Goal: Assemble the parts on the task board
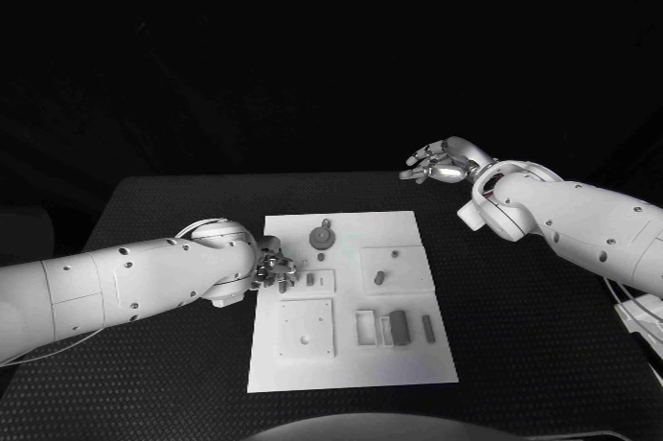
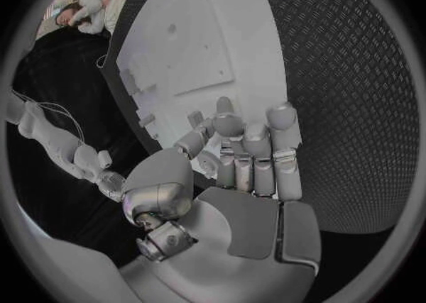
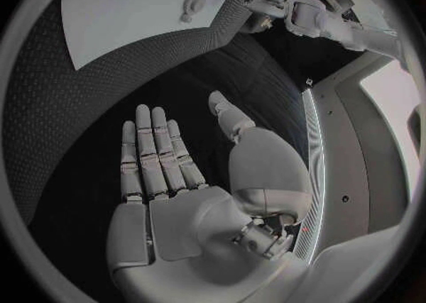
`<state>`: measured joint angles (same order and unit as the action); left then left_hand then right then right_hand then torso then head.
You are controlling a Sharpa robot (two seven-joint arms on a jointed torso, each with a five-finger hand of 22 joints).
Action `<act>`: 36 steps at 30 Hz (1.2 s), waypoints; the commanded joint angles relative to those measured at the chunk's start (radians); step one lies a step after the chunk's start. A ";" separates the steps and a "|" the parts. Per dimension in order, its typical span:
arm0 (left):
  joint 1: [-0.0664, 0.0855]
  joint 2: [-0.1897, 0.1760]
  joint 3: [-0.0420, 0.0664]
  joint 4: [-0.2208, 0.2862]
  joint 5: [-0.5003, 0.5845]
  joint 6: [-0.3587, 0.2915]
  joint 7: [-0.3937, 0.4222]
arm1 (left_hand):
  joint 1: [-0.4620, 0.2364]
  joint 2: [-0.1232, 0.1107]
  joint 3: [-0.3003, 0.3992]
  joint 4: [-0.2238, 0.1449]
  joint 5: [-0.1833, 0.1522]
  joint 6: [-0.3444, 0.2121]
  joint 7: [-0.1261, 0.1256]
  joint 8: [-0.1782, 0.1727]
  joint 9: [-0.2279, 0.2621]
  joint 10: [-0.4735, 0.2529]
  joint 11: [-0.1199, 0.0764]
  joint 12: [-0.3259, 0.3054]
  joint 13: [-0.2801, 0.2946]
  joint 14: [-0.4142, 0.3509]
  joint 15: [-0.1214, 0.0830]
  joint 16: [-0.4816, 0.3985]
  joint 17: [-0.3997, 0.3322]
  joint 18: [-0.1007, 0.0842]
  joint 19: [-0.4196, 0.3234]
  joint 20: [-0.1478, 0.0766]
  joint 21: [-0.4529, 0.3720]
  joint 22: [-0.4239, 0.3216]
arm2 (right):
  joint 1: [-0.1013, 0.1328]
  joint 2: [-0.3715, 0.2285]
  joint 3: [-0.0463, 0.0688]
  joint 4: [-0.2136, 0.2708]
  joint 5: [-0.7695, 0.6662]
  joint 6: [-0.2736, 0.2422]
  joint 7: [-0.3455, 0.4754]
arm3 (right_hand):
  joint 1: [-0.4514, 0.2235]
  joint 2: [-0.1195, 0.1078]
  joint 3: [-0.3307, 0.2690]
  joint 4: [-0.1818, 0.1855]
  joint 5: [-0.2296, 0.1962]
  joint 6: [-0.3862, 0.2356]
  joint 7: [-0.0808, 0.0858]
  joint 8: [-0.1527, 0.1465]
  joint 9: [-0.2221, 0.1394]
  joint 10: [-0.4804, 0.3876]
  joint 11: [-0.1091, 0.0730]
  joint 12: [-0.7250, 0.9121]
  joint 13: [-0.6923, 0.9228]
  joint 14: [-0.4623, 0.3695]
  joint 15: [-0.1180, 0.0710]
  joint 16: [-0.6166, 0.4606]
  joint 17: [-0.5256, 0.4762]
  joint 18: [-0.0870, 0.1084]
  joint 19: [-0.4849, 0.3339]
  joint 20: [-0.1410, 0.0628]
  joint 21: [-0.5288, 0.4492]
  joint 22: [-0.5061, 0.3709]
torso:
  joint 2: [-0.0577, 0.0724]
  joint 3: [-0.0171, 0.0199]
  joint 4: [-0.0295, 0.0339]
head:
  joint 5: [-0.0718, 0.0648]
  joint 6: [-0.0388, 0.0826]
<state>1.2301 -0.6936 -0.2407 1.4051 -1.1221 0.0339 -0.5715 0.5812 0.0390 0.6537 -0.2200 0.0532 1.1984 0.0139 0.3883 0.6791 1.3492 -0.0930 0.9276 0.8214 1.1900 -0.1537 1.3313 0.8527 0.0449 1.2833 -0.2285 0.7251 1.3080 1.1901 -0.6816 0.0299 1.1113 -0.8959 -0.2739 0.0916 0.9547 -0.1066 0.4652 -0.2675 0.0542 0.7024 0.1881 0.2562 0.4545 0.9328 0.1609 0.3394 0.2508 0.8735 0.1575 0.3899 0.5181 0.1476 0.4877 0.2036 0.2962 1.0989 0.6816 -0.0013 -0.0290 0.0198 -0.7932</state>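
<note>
The white task board point(image 1: 346, 364) lies in the middle of the black table. On it are a round grey part point(image 1: 322, 236), a small part point(image 1: 319, 280) and upright grey blocks point(image 1: 398, 328). My left hand point(image 1: 278, 269) sits at the board's left edge, next to the small part. In the left wrist view its fingers point(image 2: 253, 143) curl in toward the thumb over the board point(image 2: 195, 40); whether anything is between them is unclear. My right hand point(image 1: 440, 161) is raised beyond the board's far right corner. It is spread flat and holds nothing point(image 3: 169, 168).
Two square recessed plates point(image 1: 391, 266) point(image 1: 306, 328) and a thin grey bar point(image 1: 427, 328) are on the board. Black textured table point(image 1: 538, 345) surrounds the board on all sides. A cable and white fixture point(image 1: 638, 316) sit at the table's right edge.
</note>
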 commanded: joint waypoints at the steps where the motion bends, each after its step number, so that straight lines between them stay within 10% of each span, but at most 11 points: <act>1: 0.000 0.001 0.000 0.001 0.005 -0.007 0.002 | -0.004 -0.008 -0.013 -0.002 -0.005 -0.006 -0.002 -0.006 0.002 -0.006 -0.002 0.001 0.002 -0.006 -0.005 0.007 -0.001 0.011 0.002 -0.001 -0.004 0.015 | -0.001 0.000 0.000 0.001 0.001 0.010 0.006 | 0.003 -0.003 -0.004 0.004 -0.004 -0.009 0.052 0.005 -0.001 0.000 0.004 -0.006 -0.001 -0.005 0.001 -0.005 0.001 -0.008 -0.007 0.002 -0.003 0.001 | 0.000 0.0000 0.0000 | 0.000 -0.001; 36: 0.000 0.000 0.001 -0.009 -0.005 -0.018 0.005 | -0.006 -0.067 -0.043 0.022 -0.005 -0.009 -0.003 -0.006 0.009 -0.008 -0.004 0.000 0.005 -0.010 -0.010 0.009 -0.005 0.014 0.000 -0.003 -0.009 0.014 | -0.003 -0.001 0.000 0.001 0.001 0.010 0.005 | 0.003 -0.003 -0.004 0.004 -0.004 -0.009 0.052 0.005 -0.001 0.000 0.004 -0.006 -0.001 -0.005 0.001 -0.005 0.001 -0.008 -0.007 0.002 -0.003 0.001 | 0.000 0.0005 -0.0003 | -0.003 -0.002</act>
<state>1.2299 -0.6932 -0.2404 1.3957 -1.1234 0.0292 -0.5713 0.5749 -0.0225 0.6100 -0.2041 0.0531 1.1948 0.0103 0.3883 0.6870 1.3454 -0.0967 0.9276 0.8254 1.1828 -0.1607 1.3351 0.8482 0.0384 1.2830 -0.2283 0.7210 1.3076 1.1876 -0.6823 0.0298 1.1113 -0.8948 -0.2738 0.0911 0.9547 -0.1066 0.4652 -0.2675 0.0542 0.7024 0.1880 0.2562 0.4546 0.9329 0.1609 0.3394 0.2510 0.8739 0.1572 0.3899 0.5177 0.1476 0.4877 0.2036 0.2962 1.0985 0.6812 -0.0005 -0.0290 0.0174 -0.7958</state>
